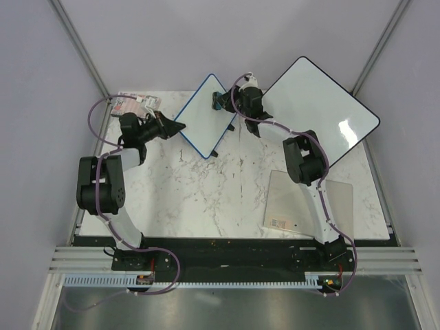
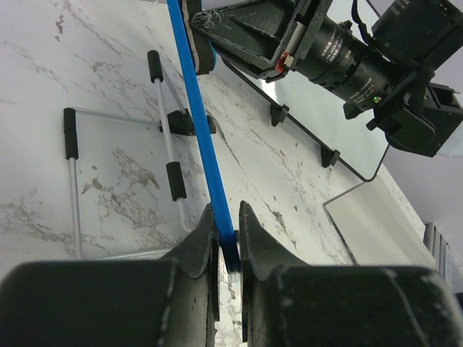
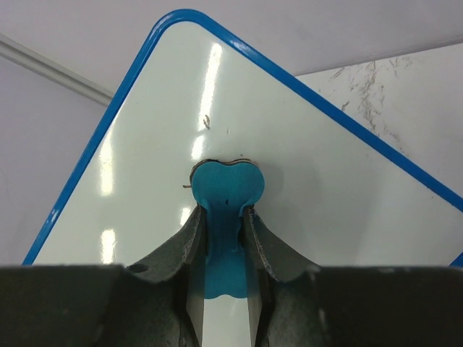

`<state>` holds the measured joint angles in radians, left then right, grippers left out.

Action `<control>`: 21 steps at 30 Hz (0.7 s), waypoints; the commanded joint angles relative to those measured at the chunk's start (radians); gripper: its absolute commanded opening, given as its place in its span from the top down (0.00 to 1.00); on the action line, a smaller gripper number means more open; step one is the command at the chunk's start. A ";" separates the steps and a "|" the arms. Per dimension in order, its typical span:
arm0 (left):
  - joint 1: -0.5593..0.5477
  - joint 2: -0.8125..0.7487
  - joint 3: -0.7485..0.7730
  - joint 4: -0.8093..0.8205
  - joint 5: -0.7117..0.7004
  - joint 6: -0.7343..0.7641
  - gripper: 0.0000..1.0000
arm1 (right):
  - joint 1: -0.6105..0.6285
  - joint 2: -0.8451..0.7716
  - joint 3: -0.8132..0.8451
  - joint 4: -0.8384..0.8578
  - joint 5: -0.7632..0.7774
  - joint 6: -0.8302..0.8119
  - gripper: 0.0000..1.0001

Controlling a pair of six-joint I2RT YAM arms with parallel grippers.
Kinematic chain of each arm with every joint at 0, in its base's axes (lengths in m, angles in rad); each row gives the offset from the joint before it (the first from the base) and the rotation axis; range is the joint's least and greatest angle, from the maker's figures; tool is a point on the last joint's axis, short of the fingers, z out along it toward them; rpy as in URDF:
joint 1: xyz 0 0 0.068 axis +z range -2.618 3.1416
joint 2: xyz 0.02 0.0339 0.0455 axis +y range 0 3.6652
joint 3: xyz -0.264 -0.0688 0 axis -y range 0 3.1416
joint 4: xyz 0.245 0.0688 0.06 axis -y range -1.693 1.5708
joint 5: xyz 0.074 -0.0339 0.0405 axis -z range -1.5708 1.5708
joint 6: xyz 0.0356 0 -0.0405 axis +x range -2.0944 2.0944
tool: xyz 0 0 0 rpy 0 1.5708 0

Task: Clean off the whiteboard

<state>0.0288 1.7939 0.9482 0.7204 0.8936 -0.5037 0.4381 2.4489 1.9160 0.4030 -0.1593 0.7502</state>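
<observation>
blue-framed whiteboard (image 1: 205, 113) being held up at the far middle of the table (image 1: 206, 199), an eraser (image 3: 226, 186) pressing on its face

a larger black-framed board (image 1: 320, 103) is leaning at the far right corner, close behind the right arm. a beige sheet (image 1: 309, 199) is lying near the right edge, a packet (image 1: 134, 103) is sitting at the far left corner, and a wire stand (image 2: 174, 181) is lying on the marble behind the blue board. the whiteboard is tilting up off the table, its white face turning toward the right arm and its long side slanting from the left gripper (image 2: 228, 249) toward the far edge. a few faint marks are showing above the eraser. the left jaws are pinching the blue frame at a corner, nearly together. the right gripper (image 3: 224, 213) is clamping the teal eraser, whose head is touching the board.
</observation>
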 commanded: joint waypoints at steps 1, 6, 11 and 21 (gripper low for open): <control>-0.053 -0.045 -0.035 -0.027 0.251 -0.048 0.98 | 0.094 -0.045 -0.063 -0.041 -0.069 -0.020 1.00; -0.053 -0.041 -0.037 -0.033 0.246 -0.050 0.98 | 0.146 -0.070 -0.115 -0.050 -0.083 -0.060 1.00; -0.055 -0.042 -0.043 -0.038 0.243 -0.041 0.98 | 0.154 -0.064 -0.085 -0.062 -0.013 -0.069 1.00; -0.061 -0.082 -0.035 -0.165 0.239 0.077 0.98 | 0.079 0.068 0.172 -0.090 0.007 -0.002 1.00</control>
<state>0.0399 1.7714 0.9161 0.6559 0.8883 -0.5316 0.5133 2.4493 1.9728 0.3286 -0.1093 0.7128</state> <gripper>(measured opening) 0.134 0.294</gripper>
